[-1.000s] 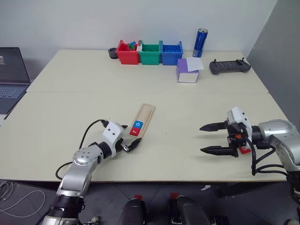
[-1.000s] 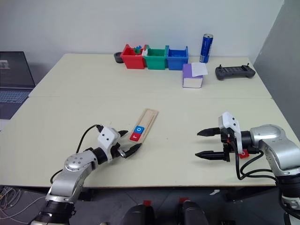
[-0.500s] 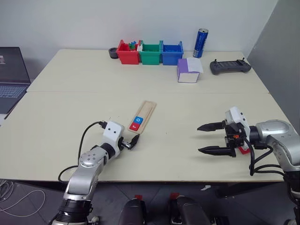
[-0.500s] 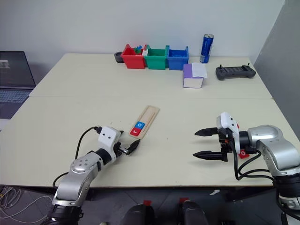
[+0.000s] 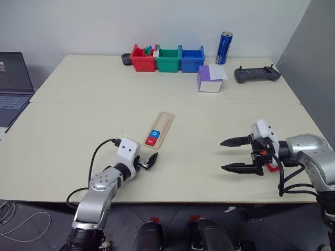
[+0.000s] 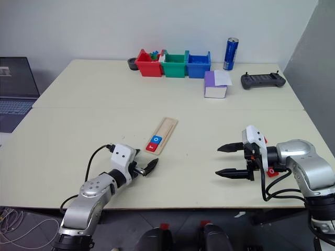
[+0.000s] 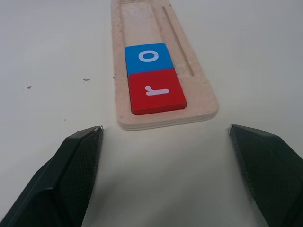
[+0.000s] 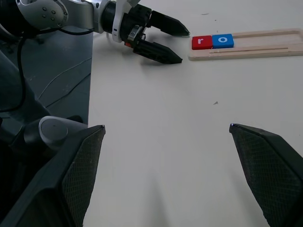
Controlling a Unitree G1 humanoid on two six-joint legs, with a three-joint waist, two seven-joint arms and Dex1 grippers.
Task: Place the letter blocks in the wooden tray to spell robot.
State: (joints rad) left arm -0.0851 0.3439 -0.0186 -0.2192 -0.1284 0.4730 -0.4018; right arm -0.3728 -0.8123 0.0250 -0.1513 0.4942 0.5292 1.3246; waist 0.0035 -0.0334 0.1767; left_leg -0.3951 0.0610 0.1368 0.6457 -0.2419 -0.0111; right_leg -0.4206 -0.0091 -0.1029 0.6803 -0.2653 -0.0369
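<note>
The wooden tray (image 5: 164, 120) lies slanted at mid-table. At its near end sit two letter blocks, a red "r" (image 5: 151, 141) and right behind it a blue "o" (image 5: 155, 134). The left wrist view shows the same red "r" (image 7: 156, 91), blue "o" (image 7: 148, 57) and tray (image 7: 142, 19) close up. My left gripper (image 5: 149, 161) is open and empty, just short of the tray's near end and pointing at it. Over the table's right side, my right gripper (image 5: 230, 155) points left, open, with nothing between its fingers.
Red (image 5: 142, 58), green (image 5: 168, 58) and blue (image 5: 191, 58) bins line the far edge, beside a blue can (image 5: 224, 47). A purple-and-white box (image 5: 210, 78) and a black controller (image 5: 256, 75) sit far right. A laptop (image 5: 13, 86) is at the left. A small red thing (image 5: 271, 167) shows under my right wrist.
My left wrist has turned a little by the tray's near end, and the tray with its two tiles lies slightly farther from me. The right arm has stayed still.
</note>
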